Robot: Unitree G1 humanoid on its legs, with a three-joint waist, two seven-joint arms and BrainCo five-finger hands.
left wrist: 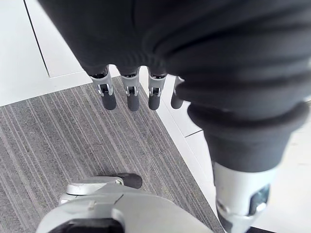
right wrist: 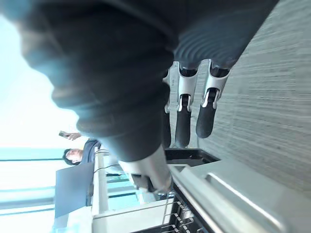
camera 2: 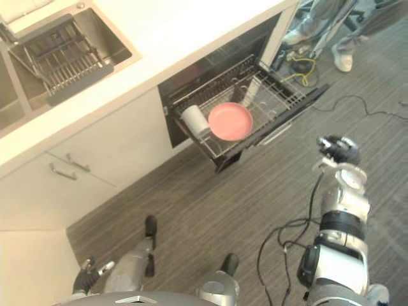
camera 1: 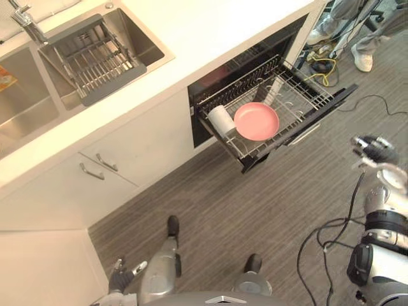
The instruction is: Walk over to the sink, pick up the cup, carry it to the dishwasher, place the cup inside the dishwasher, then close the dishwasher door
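Observation:
A white cup (camera 1: 221, 119) lies on its side in the pulled-out wire rack (camera 1: 299, 89) of the dishwasher, next to a pink plate (camera 1: 256, 121). The dishwasher door (camera 1: 305, 129) stands upright at the outer end of the rack. My right hand (camera 1: 375, 150) is raised to the right of the door, well apart from it; its fingers (right wrist: 184, 116) hang straight and hold nothing. Down by the cabinet corner, my left hand (camera 1: 120, 275) is low, with its fingers (left wrist: 130, 94) relaxed and empty.
The steel sink (camera 1: 131, 29) with a grey dish rack (camera 1: 95, 60) and a tap (camera 1: 25, 18) is set in the white counter at the upper left. White cabinet doors stand below. A person's legs and shoes (camera 1: 362, 60) and loose cables (camera 1: 322, 67) are beyond the dishwasher.

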